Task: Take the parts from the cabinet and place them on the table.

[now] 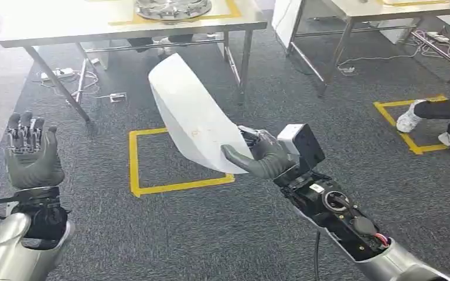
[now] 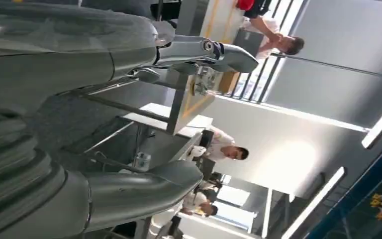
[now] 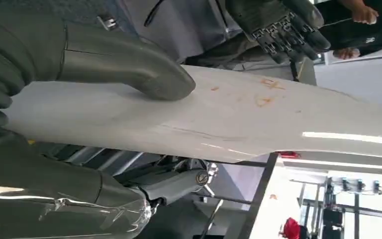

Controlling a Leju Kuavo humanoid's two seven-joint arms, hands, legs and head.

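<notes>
Head view floor: grey carpet (image 1: 222, 234), two yellow taped squares (image 1: 176, 158).
Tables: two, metal-legged; near table (image 1: 64, 26) carries one round metal part (image 1: 173, 8).
Right hand (image 1: 263, 155): thumb clamped on one white curved panel (image 1: 190, 114), held above the carpet.
Left hand (image 1: 32, 155): raised, fingers apart, holding nothing.
People: one person's legs (image 1: 439, 120) at right edge.

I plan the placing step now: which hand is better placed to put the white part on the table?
Probably right: the right hand already grips the white part, table ahead. The left hand is raised, holding nothing.
</notes>
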